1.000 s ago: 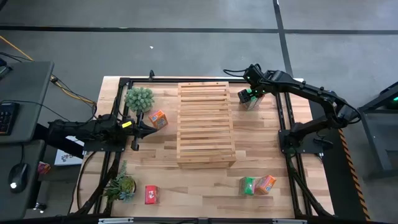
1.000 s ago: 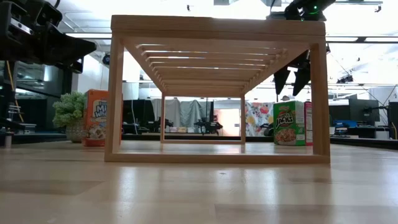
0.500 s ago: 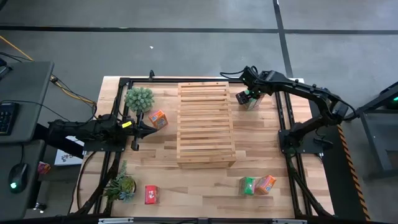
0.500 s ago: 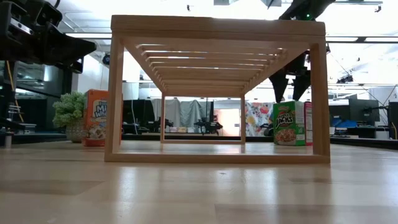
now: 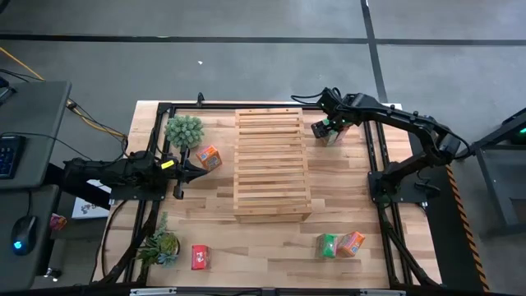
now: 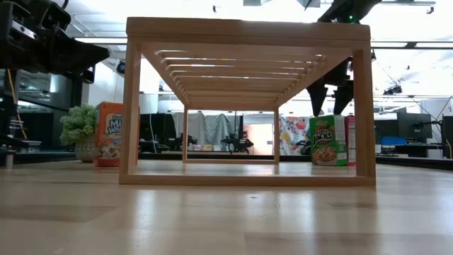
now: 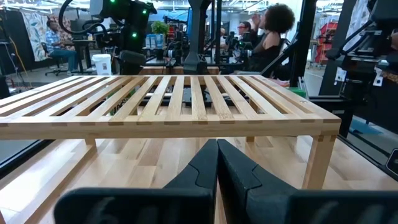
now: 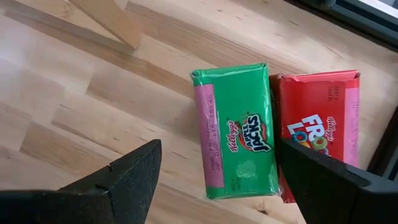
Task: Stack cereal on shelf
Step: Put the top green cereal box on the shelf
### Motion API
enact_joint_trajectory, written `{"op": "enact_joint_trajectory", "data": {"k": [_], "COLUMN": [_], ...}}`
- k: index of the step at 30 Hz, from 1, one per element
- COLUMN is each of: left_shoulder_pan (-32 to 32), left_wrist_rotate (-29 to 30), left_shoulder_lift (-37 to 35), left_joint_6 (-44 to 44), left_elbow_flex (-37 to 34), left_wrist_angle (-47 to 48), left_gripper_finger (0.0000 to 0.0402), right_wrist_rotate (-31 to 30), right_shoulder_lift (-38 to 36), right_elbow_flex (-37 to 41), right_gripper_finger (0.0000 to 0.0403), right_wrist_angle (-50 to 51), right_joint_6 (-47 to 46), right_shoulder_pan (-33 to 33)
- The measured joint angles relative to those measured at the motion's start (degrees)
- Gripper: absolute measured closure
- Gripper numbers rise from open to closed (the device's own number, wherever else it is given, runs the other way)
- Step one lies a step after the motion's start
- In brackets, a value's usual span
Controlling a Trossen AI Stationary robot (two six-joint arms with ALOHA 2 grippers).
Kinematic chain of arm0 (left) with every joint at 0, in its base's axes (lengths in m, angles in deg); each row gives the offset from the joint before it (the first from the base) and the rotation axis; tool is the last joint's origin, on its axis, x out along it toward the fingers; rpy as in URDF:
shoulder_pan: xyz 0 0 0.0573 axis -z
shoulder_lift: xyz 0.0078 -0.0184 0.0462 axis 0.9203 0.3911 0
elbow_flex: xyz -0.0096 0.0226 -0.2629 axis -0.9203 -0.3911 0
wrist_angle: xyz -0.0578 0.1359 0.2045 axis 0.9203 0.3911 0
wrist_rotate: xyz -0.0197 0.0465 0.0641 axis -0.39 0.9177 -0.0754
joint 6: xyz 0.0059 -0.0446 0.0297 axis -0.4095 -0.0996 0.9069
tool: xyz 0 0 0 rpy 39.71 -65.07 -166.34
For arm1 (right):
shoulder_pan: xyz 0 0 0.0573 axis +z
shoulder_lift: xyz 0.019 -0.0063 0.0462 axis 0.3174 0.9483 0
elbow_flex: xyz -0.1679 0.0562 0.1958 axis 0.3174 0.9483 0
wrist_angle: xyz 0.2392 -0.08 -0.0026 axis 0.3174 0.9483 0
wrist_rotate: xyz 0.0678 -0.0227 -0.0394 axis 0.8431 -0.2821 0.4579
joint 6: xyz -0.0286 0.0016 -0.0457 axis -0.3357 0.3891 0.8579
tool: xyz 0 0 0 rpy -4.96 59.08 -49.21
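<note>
Green cereal box (image 8: 239, 130) stands between the right gripper's (image 8: 224, 171) spread fingers.

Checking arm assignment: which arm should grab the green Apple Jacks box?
Right. The right gripper hangs open directly over the green box, fingers either side. The left gripper is shut, across the shelf.

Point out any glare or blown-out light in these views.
Low view: ceiling lights wash out white behind the pale slatted wooden shelf, leaving it backlit. Right wrist view: soft sheen on the green cardboard cereal box. High view: even light, no glare on the butcher-block table.
</note>
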Motion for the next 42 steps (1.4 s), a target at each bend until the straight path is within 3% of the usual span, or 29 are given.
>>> {"op": "enact_joint_trajectory", "data": {"k": [16,30,42], "left_shoulder_pan": [-0.01,-0.02,-0.02], "left_wrist_rotate": [0.00,0.00,0.00], "left_shoulder_lift": [-0.01,-0.02,-0.01], "left_joint_6": [-0.01,0.00,0.00], "left_elbow_flex": [0.00,0.02,0.00], "left_wrist_angle": [0.00,0.00,0.01], "left_gripper_finger": [0.0402,0.0401,0.0402], "right_wrist_rotate": [0.73,-4.35,-4.32], "right_shoulder_lift": [0.05,0.05,0.03], "right_elbow_flex": [-1.98,-3.44,0.19], "right_gripper_finger": [0.0089,0.0089,0.0089], "right_wrist_angle": [0.48,3.43,1.59], "right_joint_6": [-4.69,-3.55,-4.07], "right_shoulder_pan": [0.36,1.49,2.66]}}
